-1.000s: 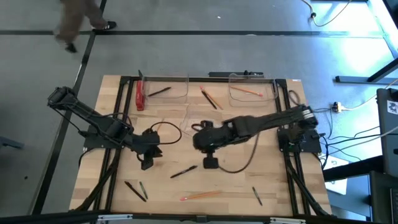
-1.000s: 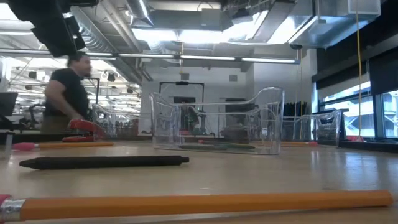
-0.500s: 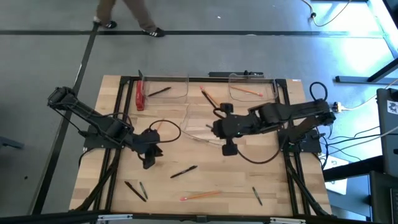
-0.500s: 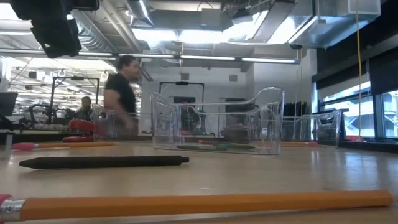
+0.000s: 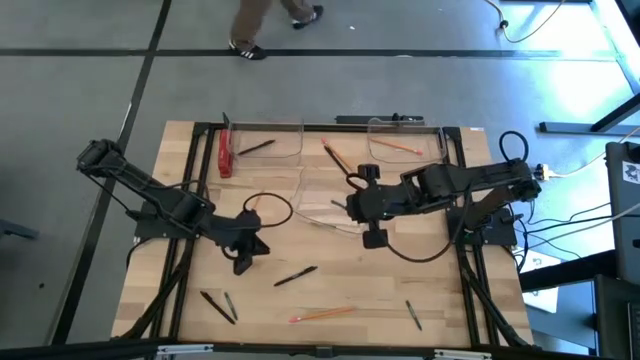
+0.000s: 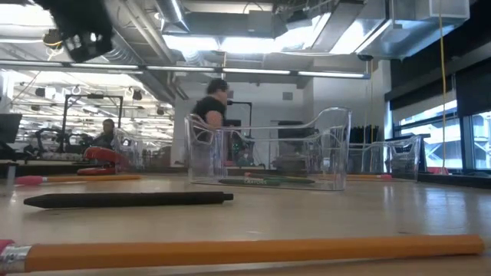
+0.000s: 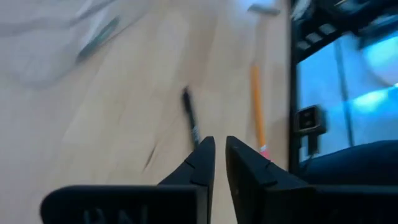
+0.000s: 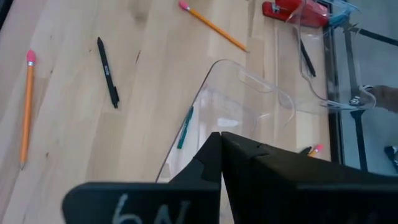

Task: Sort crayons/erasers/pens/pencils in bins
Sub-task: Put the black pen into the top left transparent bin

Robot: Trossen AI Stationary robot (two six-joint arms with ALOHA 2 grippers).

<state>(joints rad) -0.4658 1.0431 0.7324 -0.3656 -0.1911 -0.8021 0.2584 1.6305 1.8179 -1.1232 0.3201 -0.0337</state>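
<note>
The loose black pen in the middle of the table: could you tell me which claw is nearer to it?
Left. The left claw sits just beside the pen, while the right claw is farther off, by the middle bin.

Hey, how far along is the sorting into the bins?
Barely started. Done: a pen in the left bin, a pencil in the right bin, a crayon in the middle bin. In hand: nothing shows in the shut right claw above the middle bin; the left claw hovers over the table. Left: loose pens, loose pencils and loose crayons on the table.
</note>
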